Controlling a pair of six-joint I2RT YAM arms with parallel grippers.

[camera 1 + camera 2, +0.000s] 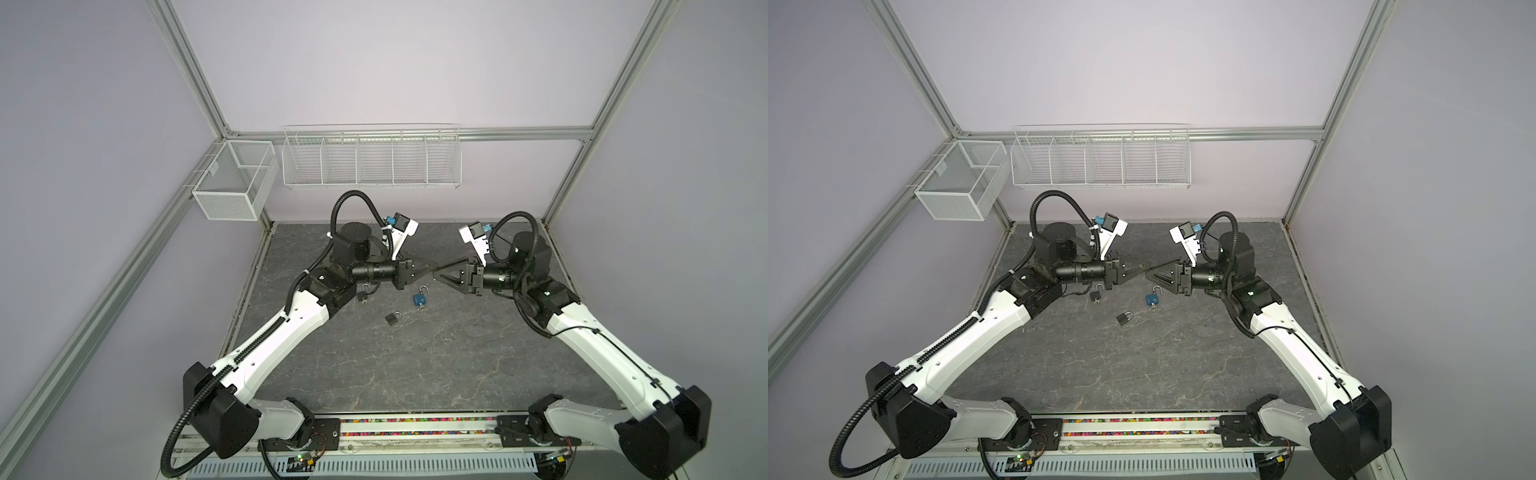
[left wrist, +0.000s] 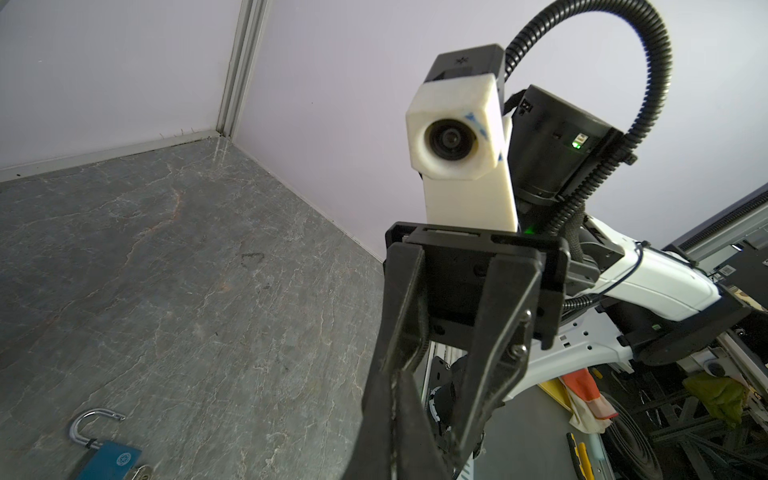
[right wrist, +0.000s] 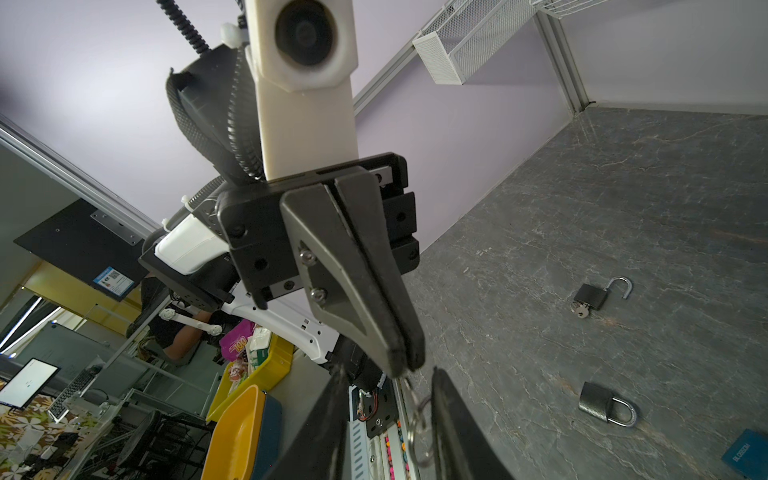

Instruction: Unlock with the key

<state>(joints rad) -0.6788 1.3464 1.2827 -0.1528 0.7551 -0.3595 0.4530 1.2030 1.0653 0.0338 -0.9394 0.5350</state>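
Observation:
Both grippers meet tip to tip above the middle of the grey table (image 1: 415, 374). My left gripper (image 1: 434, 264) (image 3: 405, 361) is shut on a small key (image 3: 406, 384), and the key's metal ring (image 3: 410, 436) hangs below its tips. My right gripper (image 1: 438, 270) (image 3: 388, 415) stands open. Its two fingers (image 3: 453, 432) are on either side of the hanging ring, with a gap between them. On the table below lie three padlocks. The black padlock (image 1: 364, 294) (image 3: 590, 296) has its shackle open and a key in it. The blue padlock (image 1: 419, 298) (image 2: 110, 459) has its shackle open. The dark grey padlock (image 1: 392, 318) (image 3: 598, 403) is shut.
A white mesh box (image 1: 232, 183) hangs on the left frame rail. A white wire rack (image 1: 372, 160) with several compartments hangs on the back wall. Aluminium frame posts stand at the table's corners, and a rail with the arm bases (image 1: 415, 428) runs along the front edge.

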